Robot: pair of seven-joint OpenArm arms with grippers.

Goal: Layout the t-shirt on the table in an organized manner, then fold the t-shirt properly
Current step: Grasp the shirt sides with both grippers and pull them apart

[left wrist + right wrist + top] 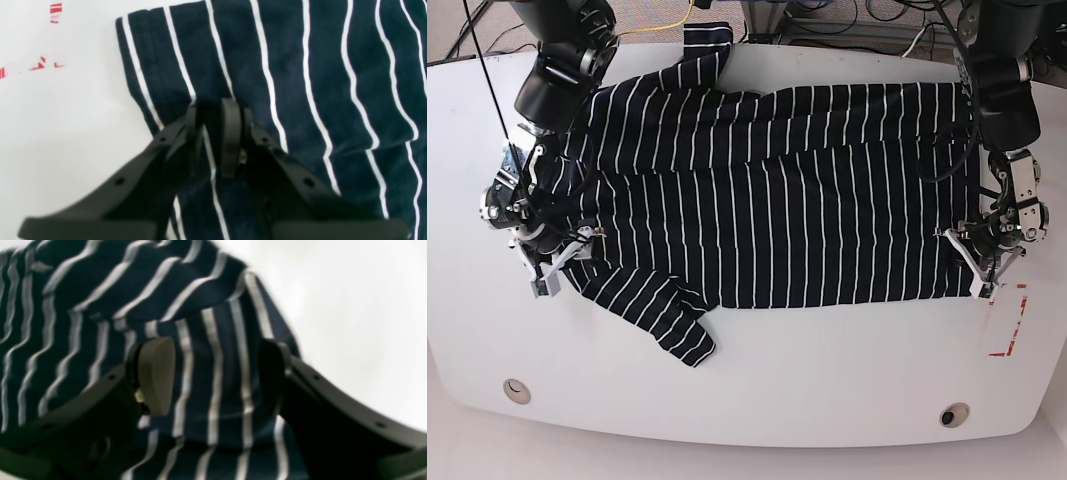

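The right wrist view is blurred, so the t-shirt (200,373) stripes smear and the fabric runs off its left and lower edges. In the left wrist view, the left pincer (213,133) hides the cloth between its jaws, and the red mark (50,36) is washed out and cut at the left edge.

The glossy white table (757,385) carries the striped t-shirt (767,200), spread apparently flat beside a red outline mark (1007,320).

The t-shirt (767,190) lies spread flat across the white bench (827,370), one sleeve trailing toward the near edge, a claw at each end: left claw (980,262), right claw (555,262).
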